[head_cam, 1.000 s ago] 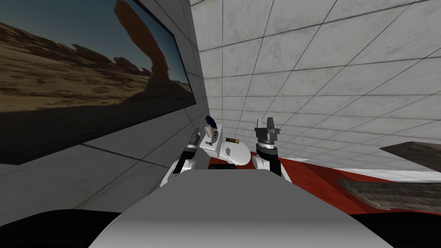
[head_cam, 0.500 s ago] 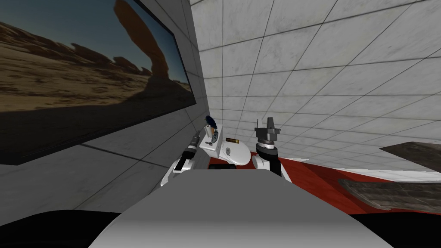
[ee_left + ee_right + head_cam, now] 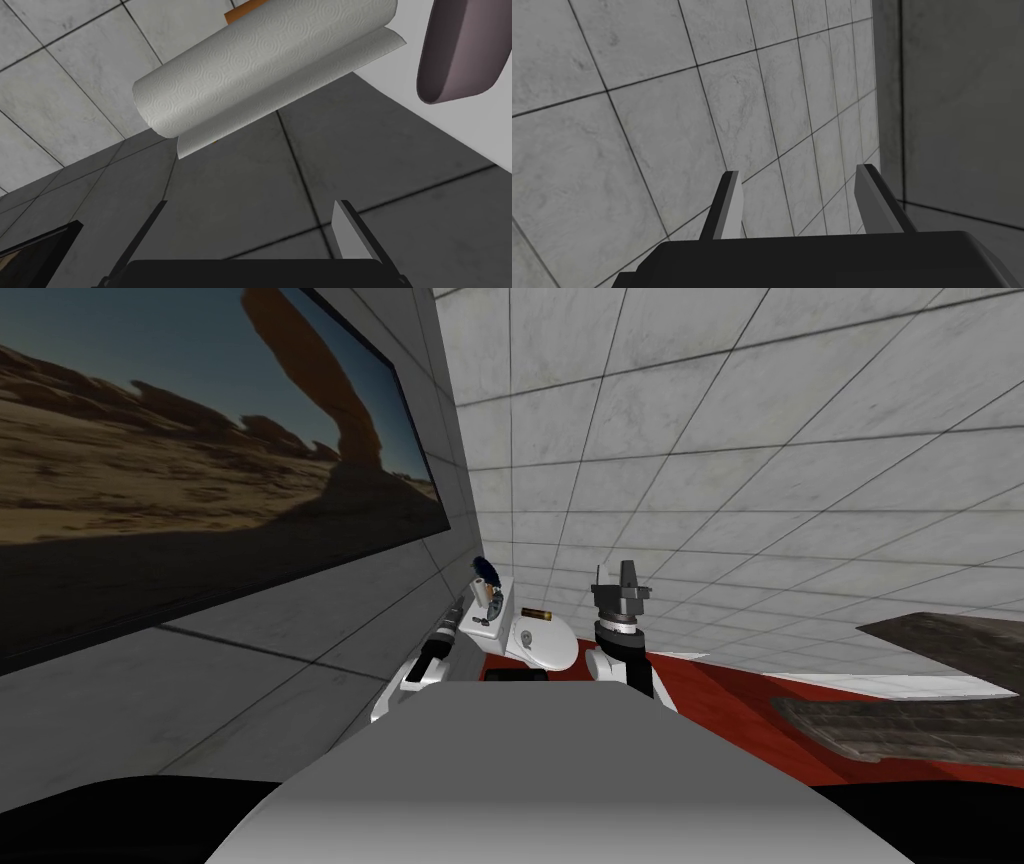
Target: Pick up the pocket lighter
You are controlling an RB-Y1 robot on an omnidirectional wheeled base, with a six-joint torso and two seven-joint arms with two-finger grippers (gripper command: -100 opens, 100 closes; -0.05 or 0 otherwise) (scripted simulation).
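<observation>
A small brown and gold pocket lighter [image 3: 538, 615] lies on the white toilet [image 3: 548, 646], at the back of its lid beside the tank. On the tank [image 3: 490, 628] stand a few small items, one with a blue top [image 3: 483, 568]. My left gripper [image 3: 455, 610] is just left of the tank, a little way from the lighter. Its fingers are open [image 3: 252, 202] and hold nothing, below a white paper roll [image 3: 260, 65]. My right gripper [image 3: 622, 578] is raised to the right of the toilet, open and empty [image 3: 797, 170], facing the tiled wall.
A large framed desert picture [image 3: 200, 468] hangs on the grey wall at my left. A mauve rounded object [image 3: 460, 50] sits on the tank near the paper roll. Red floor [image 3: 720, 698] lies right of the toilet, with dark slabs [image 3: 900, 728] further right.
My left gripper has sunk a little beside the tank. The head view has shifted slightly, so the wall picture sits further left. The right arm has kept still.
</observation>
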